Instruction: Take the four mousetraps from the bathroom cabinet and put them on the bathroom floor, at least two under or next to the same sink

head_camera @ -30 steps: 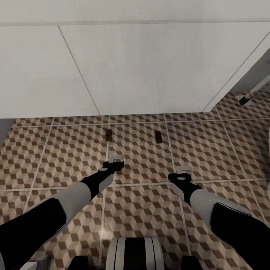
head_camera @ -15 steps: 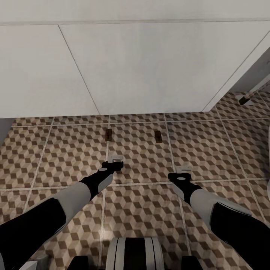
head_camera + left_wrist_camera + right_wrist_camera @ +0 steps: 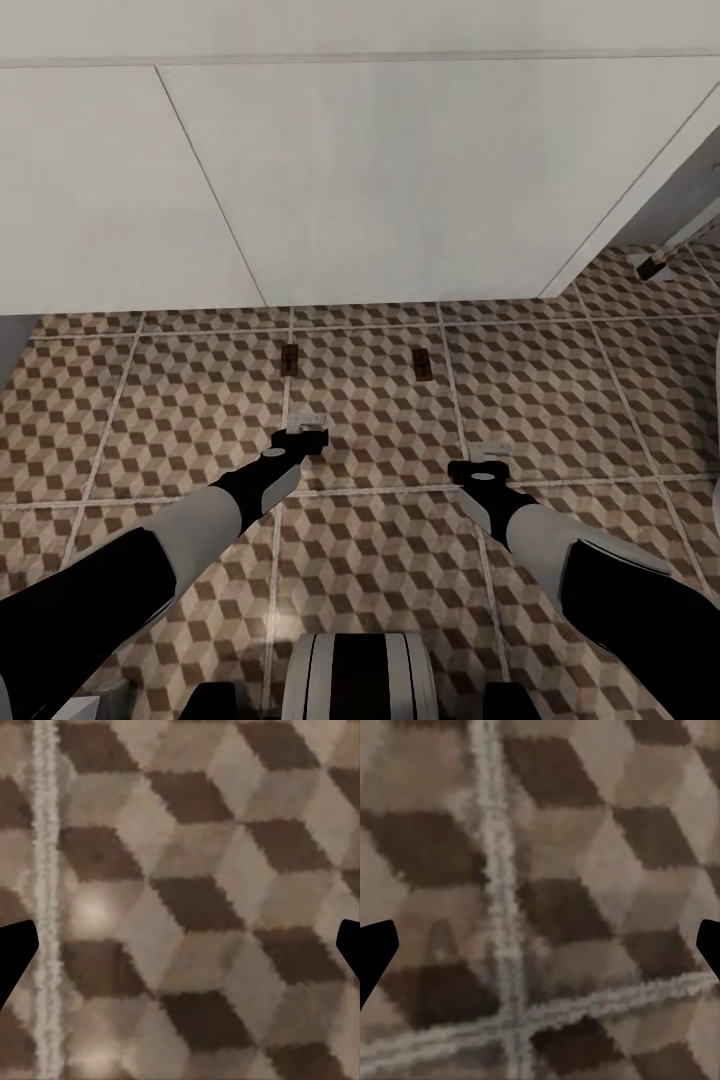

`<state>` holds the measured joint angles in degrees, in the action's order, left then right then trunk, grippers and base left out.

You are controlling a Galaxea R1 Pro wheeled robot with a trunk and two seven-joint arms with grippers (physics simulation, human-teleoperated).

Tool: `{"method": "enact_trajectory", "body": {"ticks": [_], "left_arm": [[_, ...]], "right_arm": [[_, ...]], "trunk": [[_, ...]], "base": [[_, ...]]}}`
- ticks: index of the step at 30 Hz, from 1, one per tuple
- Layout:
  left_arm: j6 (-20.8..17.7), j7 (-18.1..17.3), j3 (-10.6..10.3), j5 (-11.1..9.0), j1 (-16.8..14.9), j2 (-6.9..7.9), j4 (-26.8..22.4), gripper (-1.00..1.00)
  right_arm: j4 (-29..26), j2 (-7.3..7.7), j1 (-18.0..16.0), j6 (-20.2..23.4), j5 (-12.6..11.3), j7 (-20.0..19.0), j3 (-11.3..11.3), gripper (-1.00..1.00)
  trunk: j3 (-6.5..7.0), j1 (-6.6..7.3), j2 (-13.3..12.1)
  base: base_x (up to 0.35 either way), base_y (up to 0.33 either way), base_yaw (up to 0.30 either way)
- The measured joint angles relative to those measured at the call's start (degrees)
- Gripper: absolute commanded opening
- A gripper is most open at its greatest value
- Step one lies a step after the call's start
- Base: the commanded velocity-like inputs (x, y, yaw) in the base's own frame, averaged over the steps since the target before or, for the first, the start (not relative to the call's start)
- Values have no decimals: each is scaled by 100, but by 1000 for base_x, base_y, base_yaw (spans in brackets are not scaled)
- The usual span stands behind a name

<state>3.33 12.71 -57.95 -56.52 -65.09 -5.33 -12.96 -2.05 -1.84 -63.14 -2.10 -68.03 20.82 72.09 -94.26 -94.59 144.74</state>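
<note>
**Two mousetraps down beside the vanity, both grippers empty**

We see the white vanity front point(image 3: 350, 180) filling the upper half of the head view, its flat panels meeting the bathroom floor point(image 3: 180, 400), whose cube-patterned tiles spread across the lower half. Our two arms reach in from the bottom corners. The left gripper point(image 3: 306, 428) and right gripper point(image 3: 490, 457) hang low over the tiles; in both wrist views the dark fingertips point(image 3: 15, 949) sit at opposite frame edges, spread wide with nothing between them. Just above centre lie two mousetraps point(image 3: 290, 359), flat, apart, close to the vanity base, which we judge satisfies the beside-the-sink condition. The vanity cabinet is in frame. No writing or labels are legible.
</note>
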Motion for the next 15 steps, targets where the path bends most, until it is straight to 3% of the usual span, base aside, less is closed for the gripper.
{"method": "enact_trajectory", "body": {"ticks": [15], "left_arm": [[18, 8, 0, -1, 7, 3, -1, 100]], "right_arm": [[0, 9, 2, -1, 0, -1, 0, 100]], "trunk": [[0, 0, 0]], "base": [[0, 0, 0]]}}
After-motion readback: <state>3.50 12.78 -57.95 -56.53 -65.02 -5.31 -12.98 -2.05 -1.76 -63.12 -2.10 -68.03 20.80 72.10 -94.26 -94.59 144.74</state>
